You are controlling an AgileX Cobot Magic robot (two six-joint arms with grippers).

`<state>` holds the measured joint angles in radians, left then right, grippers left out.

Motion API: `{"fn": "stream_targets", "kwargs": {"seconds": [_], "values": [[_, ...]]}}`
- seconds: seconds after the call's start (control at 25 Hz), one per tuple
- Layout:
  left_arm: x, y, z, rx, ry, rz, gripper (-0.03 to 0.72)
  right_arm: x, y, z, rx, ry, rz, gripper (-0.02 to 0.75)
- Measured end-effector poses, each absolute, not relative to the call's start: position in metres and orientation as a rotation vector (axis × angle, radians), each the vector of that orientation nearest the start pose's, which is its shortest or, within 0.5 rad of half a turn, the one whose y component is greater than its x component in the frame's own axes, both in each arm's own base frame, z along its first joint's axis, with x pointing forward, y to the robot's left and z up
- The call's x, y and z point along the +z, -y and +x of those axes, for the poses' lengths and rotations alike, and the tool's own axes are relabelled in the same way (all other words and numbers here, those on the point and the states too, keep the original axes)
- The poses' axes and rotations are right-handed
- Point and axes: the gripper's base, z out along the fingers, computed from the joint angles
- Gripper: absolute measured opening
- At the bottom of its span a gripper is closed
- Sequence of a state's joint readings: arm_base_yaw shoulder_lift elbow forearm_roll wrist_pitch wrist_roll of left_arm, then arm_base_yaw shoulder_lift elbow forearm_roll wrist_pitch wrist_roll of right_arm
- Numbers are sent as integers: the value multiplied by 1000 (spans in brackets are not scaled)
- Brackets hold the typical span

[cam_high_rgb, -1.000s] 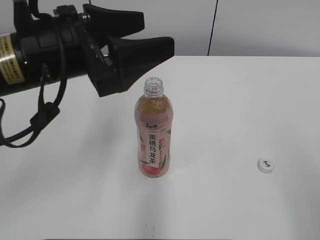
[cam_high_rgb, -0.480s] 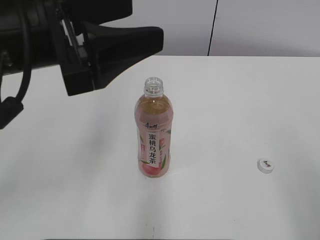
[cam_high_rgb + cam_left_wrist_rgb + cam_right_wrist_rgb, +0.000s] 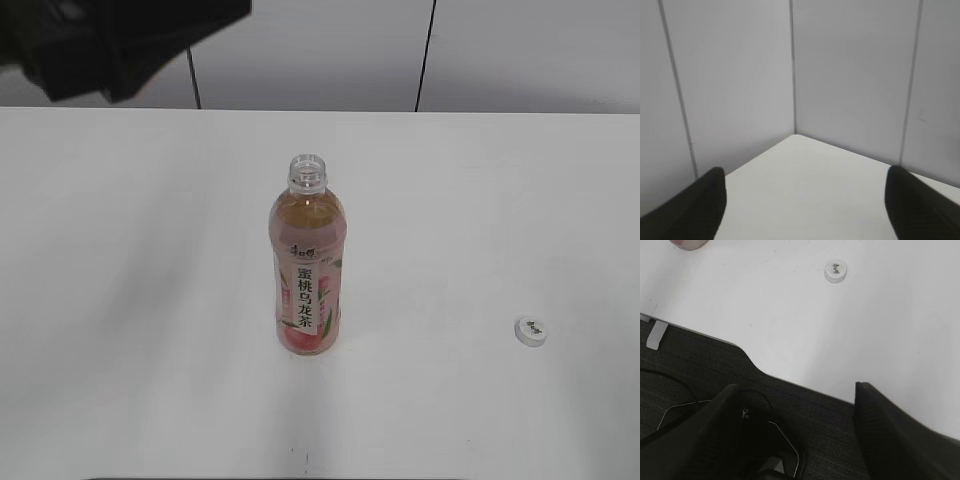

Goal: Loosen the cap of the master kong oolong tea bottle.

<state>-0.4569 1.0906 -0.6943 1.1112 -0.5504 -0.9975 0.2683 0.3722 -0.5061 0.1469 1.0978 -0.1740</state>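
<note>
Cap [image 3: 532, 331] off bottle [image 3: 306, 270], well apart from left gripper [image 3: 802, 200].

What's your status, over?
Both end effectors open, empty: left, right. Bottle upright, neck bare. Cap off, lying on table right of bottle. Nothing in the way.

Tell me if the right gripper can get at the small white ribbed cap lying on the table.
Probably yes: the small white ribbed cap lies alone on the white table, and the open right gripper has nothing in between.
</note>
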Motion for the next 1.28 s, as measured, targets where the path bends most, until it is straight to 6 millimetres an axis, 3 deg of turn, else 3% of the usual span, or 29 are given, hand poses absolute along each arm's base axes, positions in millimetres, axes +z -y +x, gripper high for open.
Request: {"fn": "stream_targets", "kwargs": {"seconds": [0.24,0.52,0.64,1.0,1.28], "values": [[349,107,179,-560,-1575,457,580,269,-24,44,231,-2392,-513,519],[372,67,142,-483,-1579,198,577,269,-24,44,231,-2392,-513,519],[369,57,126,-412,-1660,197,577,269,-24,44,231,-2392,-513,519],[340,40,74,-363,-2015,406,576,269,-24,44,231,-2392,-513,519],[326,23,31,-361,-2119,614,575,269,-24,44,231,-2392,-513,519]]}}
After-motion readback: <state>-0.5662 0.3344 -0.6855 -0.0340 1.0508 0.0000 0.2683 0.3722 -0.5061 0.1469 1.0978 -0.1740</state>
